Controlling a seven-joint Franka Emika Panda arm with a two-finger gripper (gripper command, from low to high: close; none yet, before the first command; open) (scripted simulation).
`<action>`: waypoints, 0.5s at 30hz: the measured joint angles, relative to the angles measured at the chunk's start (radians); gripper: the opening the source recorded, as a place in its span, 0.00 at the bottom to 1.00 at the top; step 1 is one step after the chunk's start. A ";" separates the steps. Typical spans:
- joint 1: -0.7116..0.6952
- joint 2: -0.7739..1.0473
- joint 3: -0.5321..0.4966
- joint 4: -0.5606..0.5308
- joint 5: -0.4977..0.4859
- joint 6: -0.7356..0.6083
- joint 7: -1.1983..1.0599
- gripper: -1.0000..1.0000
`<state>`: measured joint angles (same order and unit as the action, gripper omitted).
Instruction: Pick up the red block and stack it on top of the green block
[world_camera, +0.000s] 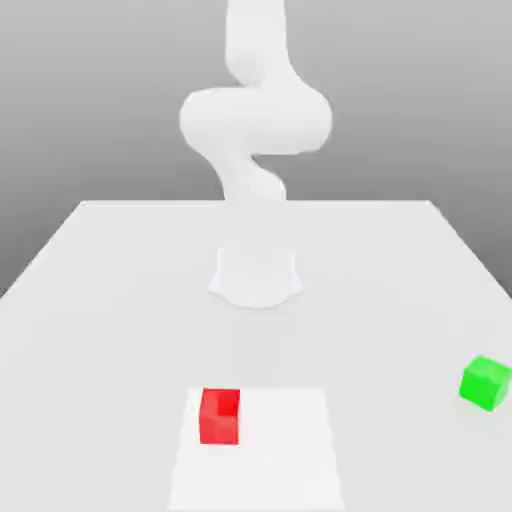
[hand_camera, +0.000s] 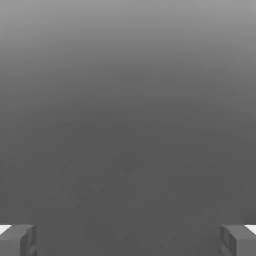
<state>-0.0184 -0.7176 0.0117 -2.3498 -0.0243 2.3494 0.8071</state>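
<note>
Two cubes on the table (world_camera: 120, 270), neither touched yet. Going from the exterior view's left to its right: red block (world_camera: 220, 416) first, sitting flat near the front edge on a slightly brighter square patch of tabletop, a bit toward that view's left of the arm's centre line. Next, my arm (world_camera: 255, 130), white, rising from its base at mid-table and curling up out of the top of the picture. Last, green block (world_camera: 487, 382), far over at the exterior view's right edge, also flat on the table, well apart from the red one.

Pincer (hand_camera: 128, 240): spread wide, one fingertip (hand_camera: 17, 240) at each lower corner of the hand view, nothing between them. Between the tips only plain grey backdrop, so I judge the hand is not yet aimed at the tabletop.

Key relation: red block lies in front of my base, toward the camera side and below where the hand hangs, slightly to the exterior view's left. Cube, so no long axis; faces look roughly square to the table edges, either pair of sides should do.

Step in hand, my guess: reach not begun. Next move needs tipping down, coming forward over red, then descending with jaws straddling it.
</note>
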 joint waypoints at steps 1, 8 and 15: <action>-0.009 0.040 0.005 -0.023 -0.011 0.024 0.003 0.50; -0.058 0.309 0.008 -0.177 -0.071 0.180 0.014 0.50; -0.077 0.564 -0.025 -0.326 -0.068 0.333 -0.021 0.50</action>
<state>-0.0956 -0.1540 -0.0138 -2.6758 -0.0921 2.6824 0.7864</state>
